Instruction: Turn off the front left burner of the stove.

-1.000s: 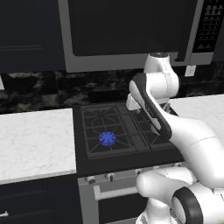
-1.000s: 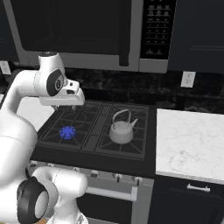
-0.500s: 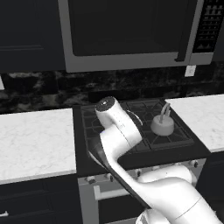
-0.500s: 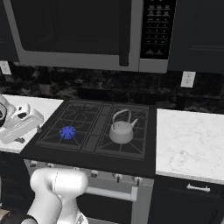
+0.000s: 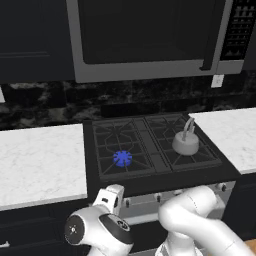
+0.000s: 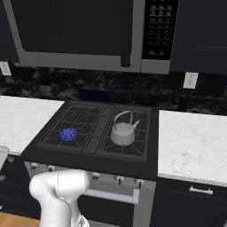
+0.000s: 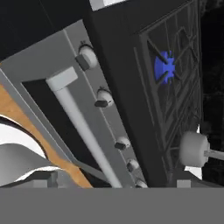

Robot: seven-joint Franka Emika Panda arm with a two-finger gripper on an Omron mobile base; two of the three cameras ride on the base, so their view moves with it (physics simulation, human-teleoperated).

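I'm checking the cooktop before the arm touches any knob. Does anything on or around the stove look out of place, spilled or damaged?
Nothing looks spilled, askew or broken. The one thing that stands out is the front left burner, glowing blue with no pot on it, while the kettle sits upright on the unlit front right grate of the stove.

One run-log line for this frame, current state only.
burner: front left burner glowing blue, on | stove: black four-burner gas stove | knobs: small silver knobs untouched | kettle: grey metal kettle front right grate | end effector: state unclear
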